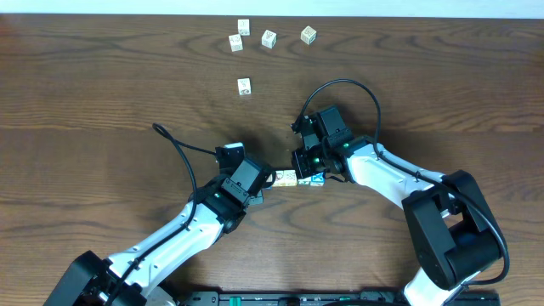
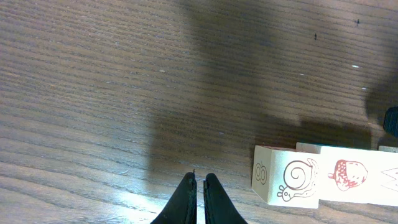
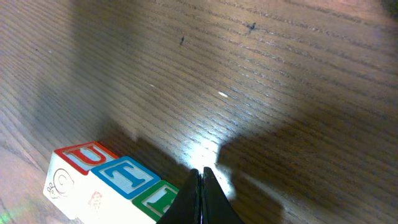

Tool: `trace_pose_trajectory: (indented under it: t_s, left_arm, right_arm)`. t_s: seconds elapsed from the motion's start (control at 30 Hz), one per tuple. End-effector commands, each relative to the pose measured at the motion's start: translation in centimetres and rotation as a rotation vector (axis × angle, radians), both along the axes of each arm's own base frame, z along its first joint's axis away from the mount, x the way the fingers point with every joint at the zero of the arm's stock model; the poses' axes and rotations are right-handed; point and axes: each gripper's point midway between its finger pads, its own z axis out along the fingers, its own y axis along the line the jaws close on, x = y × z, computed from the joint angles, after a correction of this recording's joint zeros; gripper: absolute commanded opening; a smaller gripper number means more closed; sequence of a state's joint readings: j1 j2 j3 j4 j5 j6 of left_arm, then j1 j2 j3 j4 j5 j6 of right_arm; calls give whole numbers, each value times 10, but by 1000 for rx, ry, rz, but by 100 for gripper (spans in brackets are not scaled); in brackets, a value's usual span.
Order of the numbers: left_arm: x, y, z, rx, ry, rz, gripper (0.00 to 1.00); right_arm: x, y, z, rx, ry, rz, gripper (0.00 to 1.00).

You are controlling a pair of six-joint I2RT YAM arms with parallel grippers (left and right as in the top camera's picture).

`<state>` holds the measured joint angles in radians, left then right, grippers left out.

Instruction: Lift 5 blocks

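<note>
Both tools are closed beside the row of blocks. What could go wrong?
1. The row of blocks is loose cubes set end to end; squeezed between the left tool and right tool, it may buckle and drop some.
2. The closed tips are narrow, so an end cube could twist away.

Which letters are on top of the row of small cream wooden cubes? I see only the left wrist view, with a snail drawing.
Observer: The right wrist view shows the row from above: a red P, a blue T, then a green letter, partly hidden.
Operator: Where is the right gripper?
Observer: The right gripper is shut, its tips beside the green-lettered cube, near the middle of the row.
</note>
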<state>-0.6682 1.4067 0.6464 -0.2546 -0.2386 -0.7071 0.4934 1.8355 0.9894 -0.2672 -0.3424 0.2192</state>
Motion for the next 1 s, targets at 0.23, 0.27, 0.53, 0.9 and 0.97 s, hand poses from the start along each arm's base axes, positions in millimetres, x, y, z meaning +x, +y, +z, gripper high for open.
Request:
trace_pose_trajectory:
  t_s: [0.23, 0.27, 0.53, 0.9, 0.97]
  left_arm:
    - [-1, 6, -6, 24, 10, 16, 7]
    - [-1, 6, -6, 24, 10, 16, 7]
    - [-1, 6, -6, 24, 10, 16, 7]
    - [-1, 6, -6, 24, 10, 16, 7]
    - [-1, 6, -6, 24, 10, 16, 7]
  right_arm:
    - [34, -2, 17, -1, -113, -38, 1]
    - [38, -7, 19, -6, -113, -53, 1]
    - [57, -80, 25, -173, -18, -234, 1]
    - [12, -108, 10, -294, 190, -293, 1]
    - [7, -104, 9, -299, 202, -288, 1]
